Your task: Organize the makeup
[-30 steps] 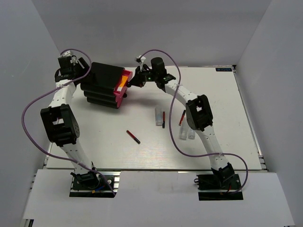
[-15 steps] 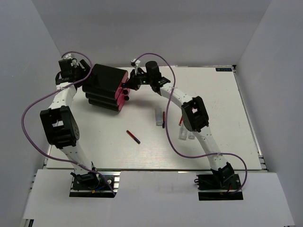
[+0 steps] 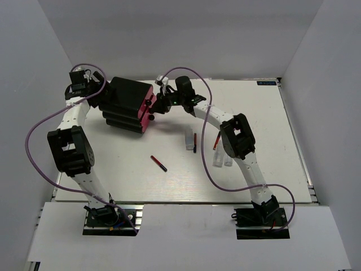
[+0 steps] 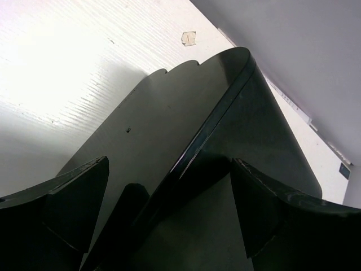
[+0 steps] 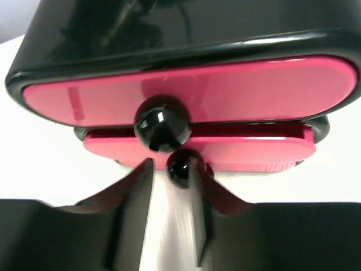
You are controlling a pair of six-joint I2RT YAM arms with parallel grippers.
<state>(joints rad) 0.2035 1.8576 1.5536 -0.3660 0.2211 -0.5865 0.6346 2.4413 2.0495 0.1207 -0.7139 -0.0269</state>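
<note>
Far-left on white counter (image 3: 271, 169): right pincer (image 5: 171, 175) parted round black drawer knob (image 5: 180, 168), left pincer (image 4: 169, 164) wide apart. Nearward, slim dark-red stick (image 3: 194, 143) lies near-far; right arm (image 3: 237, 138) closer.

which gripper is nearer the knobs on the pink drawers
Right. The right gripper sits at the drawer fronts, with the lower knob at its fingertips; the left gripper is at the black box's back.

Box (image 3: 127, 104) rear-L; sticks (image 3: 158, 163), bottles (image 3: 188, 139) in front.
</note>
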